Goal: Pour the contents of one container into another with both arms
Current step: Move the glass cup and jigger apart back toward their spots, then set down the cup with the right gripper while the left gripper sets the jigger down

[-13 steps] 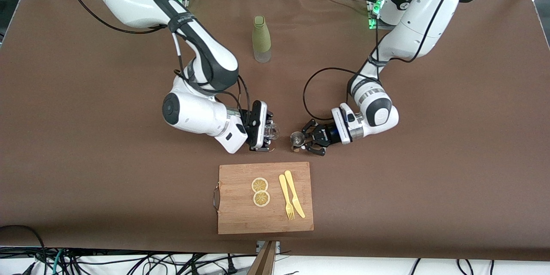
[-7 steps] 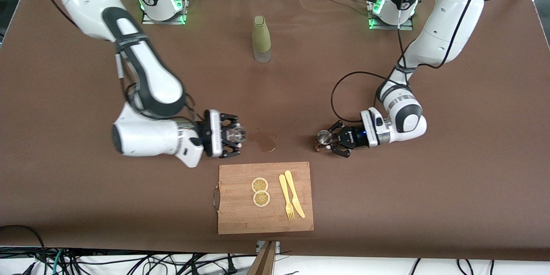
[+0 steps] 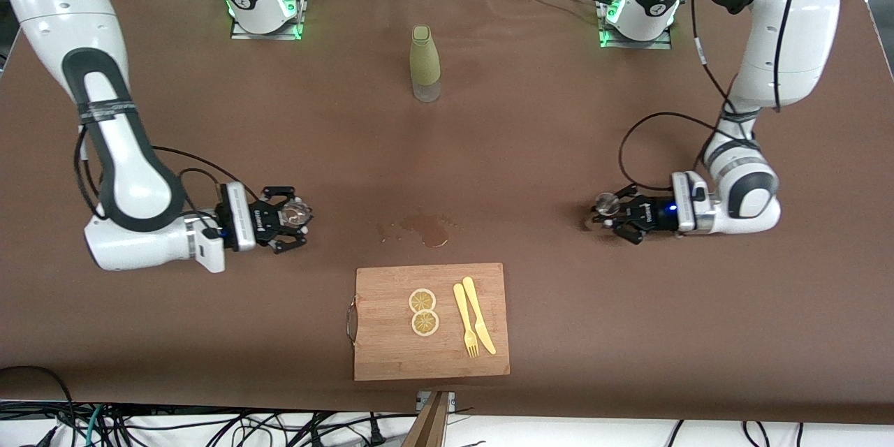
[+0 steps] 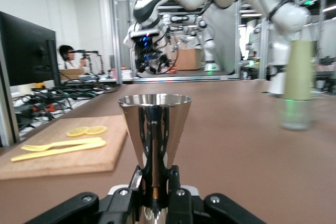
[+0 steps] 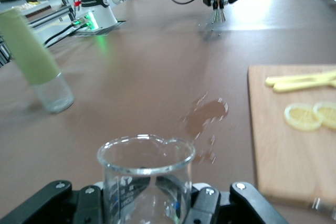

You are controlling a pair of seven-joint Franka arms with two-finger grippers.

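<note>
A brown cloth-covered table (image 3: 545,154) carries an olive-green bottle (image 3: 424,63) standing upright near the arms' bases, between them. A wooden cutting board (image 3: 391,356) lies at the table's edge nearest the front camera. Between bottle and board, close to the board, a dark wet patch (image 3: 424,228) marks the cloth, probably spilled liquid, with a few smaller spots beside it.
</note>
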